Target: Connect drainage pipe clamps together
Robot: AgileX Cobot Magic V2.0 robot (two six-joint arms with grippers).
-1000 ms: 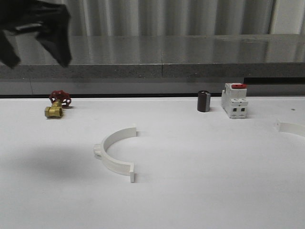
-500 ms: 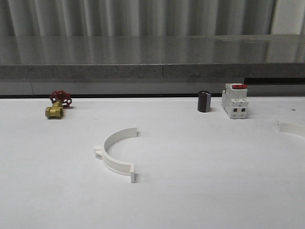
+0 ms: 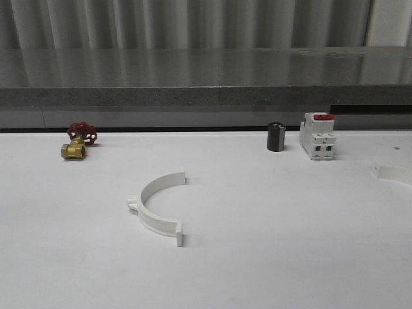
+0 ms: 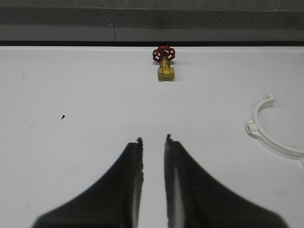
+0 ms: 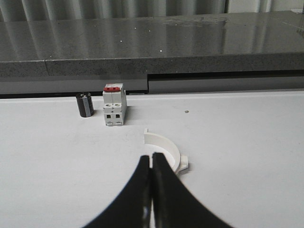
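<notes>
One white half-ring drainage pipe clamp (image 3: 156, 206) lies flat in the middle of the table, its open side facing right. In the left wrist view this clamp (image 4: 270, 137) is off to one side of my left gripper (image 4: 153, 140), which hovers over bare table with its jaws a little apart and nothing between them. The other clamp (image 3: 394, 172) lies at the table's right edge. In the right wrist view that second clamp (image 5: 166, 147) sits just beyond the tips of my right gripper (image 5: 151, 156), whose jaws are pressed together and hold nothing.
A brass valve with a red handwheel (image 3: 77, 141) stands at the back left. A white breaker with a red switch (image 3: 317, 136) and a small dark cylinder (image 3: 275, 137) stand at the back right. A grey ledge (image 3: 219, 90) runs behind the white table.
A dark arm that showed at the upper left of the front view earlier has gone out of that view. The clamps have not moved.
</notes>
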